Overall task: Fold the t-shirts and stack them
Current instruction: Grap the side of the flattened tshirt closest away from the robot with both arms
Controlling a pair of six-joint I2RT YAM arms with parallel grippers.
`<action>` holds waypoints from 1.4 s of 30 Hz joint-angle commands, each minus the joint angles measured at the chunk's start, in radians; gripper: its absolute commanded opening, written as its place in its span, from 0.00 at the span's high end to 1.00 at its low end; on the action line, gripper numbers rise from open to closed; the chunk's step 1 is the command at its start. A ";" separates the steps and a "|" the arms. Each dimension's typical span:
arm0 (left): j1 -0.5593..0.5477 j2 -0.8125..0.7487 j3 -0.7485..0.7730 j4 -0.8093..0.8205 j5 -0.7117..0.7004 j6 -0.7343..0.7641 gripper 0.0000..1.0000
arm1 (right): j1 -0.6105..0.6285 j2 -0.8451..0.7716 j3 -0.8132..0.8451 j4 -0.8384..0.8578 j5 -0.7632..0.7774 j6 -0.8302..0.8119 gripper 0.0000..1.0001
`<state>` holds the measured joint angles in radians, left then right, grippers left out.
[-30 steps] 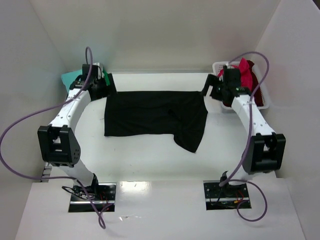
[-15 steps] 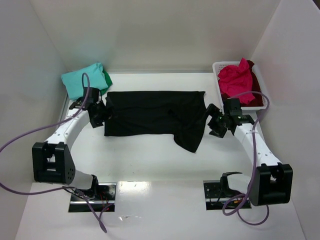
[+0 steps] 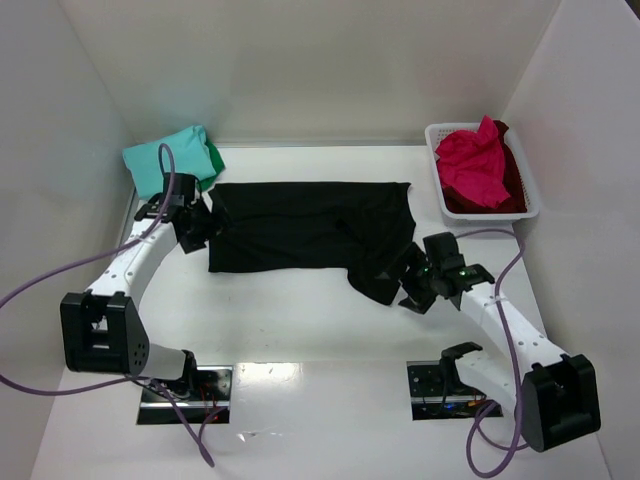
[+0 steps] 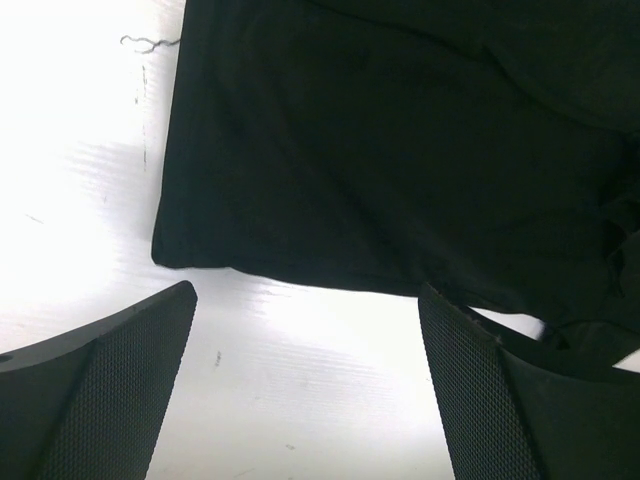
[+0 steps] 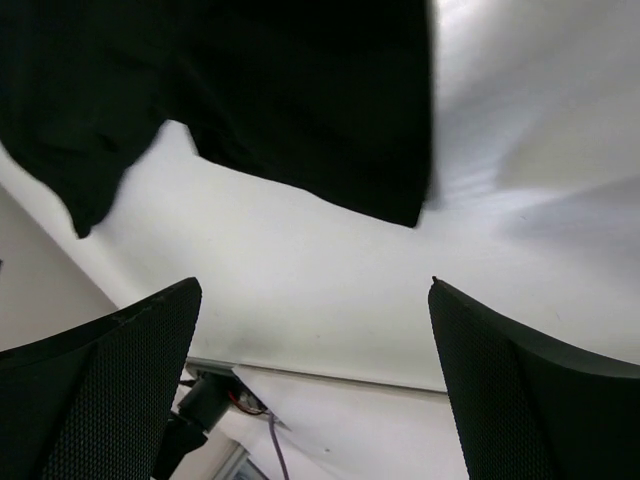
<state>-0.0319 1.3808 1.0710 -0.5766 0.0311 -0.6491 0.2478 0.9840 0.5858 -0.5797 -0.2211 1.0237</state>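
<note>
Both arms are built of slim white links, the left arm point(image 3: 135, 262) and the right arm point(image 3: 512, 332) alike. Each has a black boxy joint housing point(image 3: 97, 333) far behind the jaws. A purple cable point(image 3: 171, 178) trails from each. The left gripper point(image 3: 207, 224) and right gripper point(image 3: 410, 290) are black. Their fingers point(image 4: 105, 395) are wedge-shaped, with finely dimpled inner faces. Each arm rises from a dark metal base plate point(image 3: 185, 385).

A small white plastic lattice basket point(image 3: 487, 216) sits at the far right corner of the white table point(image 3: 300, 320), close beside the pale right wall point(image 3: 590, 120). In the left wrist view, a short dark curl of thread point(image 4: 150, 42) lies on the tabletop.
</note>
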 commanded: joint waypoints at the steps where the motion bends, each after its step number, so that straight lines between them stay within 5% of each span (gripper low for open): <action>1: -0.005 0.043 0.052 0.004 0.010 0.046 0.01 | 0.050 -0.008 -0.052 0.063 0.071 0.140 0.00; 8: -0.005 0.087 0.033 0.044 0.030 0.065 0.01 | 0.074 0.044 -0.083 0.041 0.149 0.142 0.03; 19: 0.027 0.096 0.033 0.044 0.046 0.094 0.01 | 0.074 0.163 -0.083 0.136 0.186 0.161 0.22; 32: 0.036 0.135 0.032 0.044 0.014 0.085 0.01 | 0.084 0.268 -0.060 0.179 0.177 0.119 0.60; 42: 0.046 0.060 -0.121 0.110 0.030 -0.078 0.11 | 0.084 0.289 -0.060 0.198 0.167 0.110 0.91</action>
<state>0.0078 1.4712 0.9916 -0.5037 0.0395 -0.6621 0.3214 1.2625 0.5102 -0.4046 -0.0734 1.1397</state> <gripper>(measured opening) 0.892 0.110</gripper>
